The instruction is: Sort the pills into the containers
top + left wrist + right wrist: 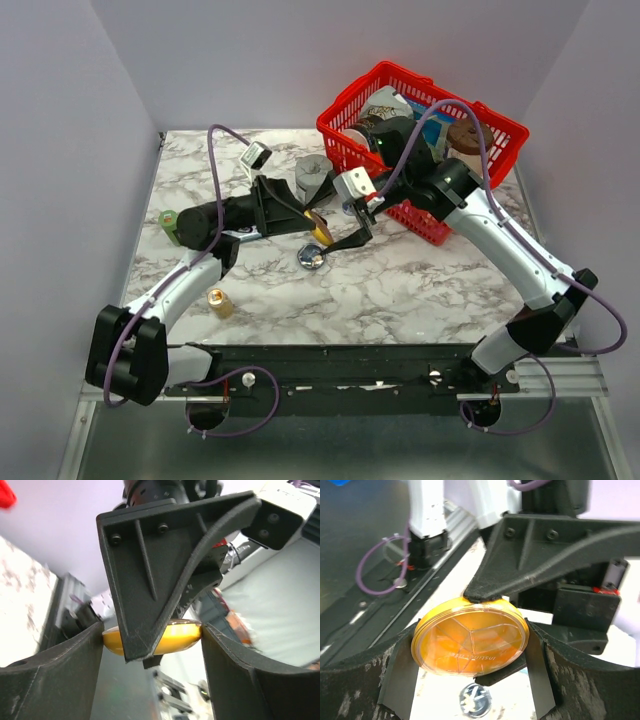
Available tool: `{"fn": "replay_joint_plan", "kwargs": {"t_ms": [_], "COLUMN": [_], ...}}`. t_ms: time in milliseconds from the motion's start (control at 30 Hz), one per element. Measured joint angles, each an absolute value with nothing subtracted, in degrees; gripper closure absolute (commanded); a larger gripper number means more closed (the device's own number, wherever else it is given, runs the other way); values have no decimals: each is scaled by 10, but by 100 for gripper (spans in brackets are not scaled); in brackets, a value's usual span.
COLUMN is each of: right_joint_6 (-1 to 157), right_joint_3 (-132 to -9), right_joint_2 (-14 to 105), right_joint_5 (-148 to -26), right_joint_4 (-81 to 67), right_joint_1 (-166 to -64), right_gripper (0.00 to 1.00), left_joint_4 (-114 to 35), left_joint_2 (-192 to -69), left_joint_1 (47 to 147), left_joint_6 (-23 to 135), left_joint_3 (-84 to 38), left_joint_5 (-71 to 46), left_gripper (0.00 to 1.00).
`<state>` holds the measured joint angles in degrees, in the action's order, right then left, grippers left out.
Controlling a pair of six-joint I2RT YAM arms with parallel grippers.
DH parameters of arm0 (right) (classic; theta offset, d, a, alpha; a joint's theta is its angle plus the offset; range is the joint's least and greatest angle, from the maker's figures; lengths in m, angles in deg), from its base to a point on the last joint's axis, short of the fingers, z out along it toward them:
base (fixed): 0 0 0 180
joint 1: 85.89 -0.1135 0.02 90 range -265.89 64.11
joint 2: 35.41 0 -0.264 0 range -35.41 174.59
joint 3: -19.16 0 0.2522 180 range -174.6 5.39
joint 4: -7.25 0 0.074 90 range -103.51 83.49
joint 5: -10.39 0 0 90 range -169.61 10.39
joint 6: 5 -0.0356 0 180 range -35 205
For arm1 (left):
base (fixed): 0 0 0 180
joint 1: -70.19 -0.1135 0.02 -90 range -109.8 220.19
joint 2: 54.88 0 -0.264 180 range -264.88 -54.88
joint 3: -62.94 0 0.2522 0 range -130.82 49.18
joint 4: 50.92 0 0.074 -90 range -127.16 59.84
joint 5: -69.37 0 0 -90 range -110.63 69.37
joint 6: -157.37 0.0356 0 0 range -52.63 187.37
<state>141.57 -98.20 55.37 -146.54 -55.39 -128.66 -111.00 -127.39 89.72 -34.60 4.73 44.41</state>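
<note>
The left gripper (152,639) is opening around the translucent orange round plastic dish (470,639), its fingers at opposite points of the rim. The right gripper (470,655) brackets the same rim crosswise, and its pads look to be touching it too. The dish hangs above the desk at the centre of the top view, its face tilted toward the right wrist camera.

It is probably light, thin-walled, stiff and smooth, so it could slip or twist between the pads. The rim, taken across the full width, seems the soundest hold, with only a modest squeeze lest it crack.

Just below it in the frame lies the small silvery round dish (311,258) on the white marbled desk (420,290). Further out are a grey squat cylinder (312,175) at upper centre, a red wire basket (425,135) at upper right and a small golden bottle (220,302) at lower left. Pale walls close in on three sides, leaving the arms little room.
</note>
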Motion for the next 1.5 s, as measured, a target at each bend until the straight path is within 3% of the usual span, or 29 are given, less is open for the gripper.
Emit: {"fn": "replay_joint_plan", "kwargs": {"t_ms": [467, 867, 1500], "right_joint_6": [1283, 1257, 1244], "right_joint_3": [-950, -943, -940], "right_joint_2": [530, 530, 530], "right_joint_5": [-1401, -1359, -1326], "right_joint_4": [-391, -335, -319], "right_joint_1": [-1293, -1294, -1297], "right_gripper": [73, 75, 76], "left_joint_4": [-1045, -959, -944], "left_joint_2": [-1186, -1144, -1133], "left_joint_1": [895, 897, 898], "left_joint_6": [-194, -167, -224], "left_joint_3": [77, 88, 104], "left_joint_5": [337, 242, 170], "left_gripper": [1, 1, 1]}}
